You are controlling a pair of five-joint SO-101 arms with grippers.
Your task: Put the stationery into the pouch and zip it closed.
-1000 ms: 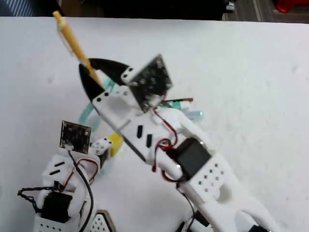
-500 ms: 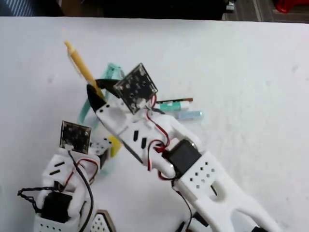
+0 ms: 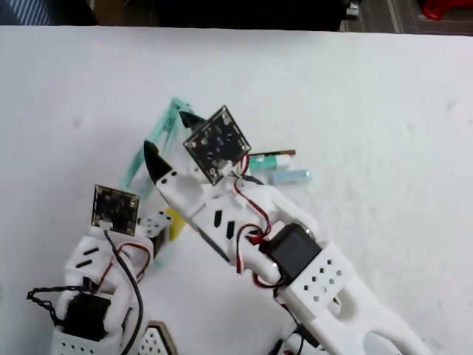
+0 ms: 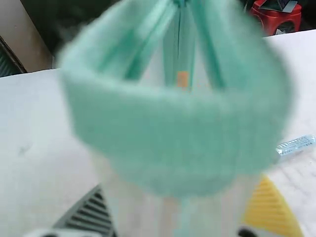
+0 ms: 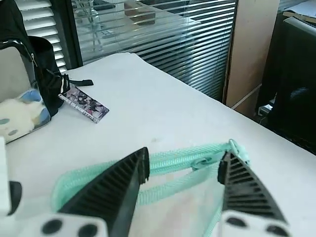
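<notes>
The left hand (image 3: 158, 223) sits low at the left of the high view, its white plastic body pointed toward the pouch (image 3: 164, 126). It grips the pouch. The pouch is soft, see-through material edged with a mint-green woven zipper band (image 4: 177, 138), its mouth facing up and unzipped over the white table (image 3: 369, 89). In the left wrist view the band curves in a wide loop, and a small orange patch (image 4: 182, 79) shows inside it. The right hand (image 3: 168, 133) hovers just above that mouth, tilted down. Its 2 black, ribbed, pointed fingers (image 5: 118, 190) are spread apart and hold nothing. To its right, 3 pieces lie flat on the table, close together: a slim brown and black pen, a green and white piece, and a pale blue translucent tube (image 3: 293, 176).
</notes>
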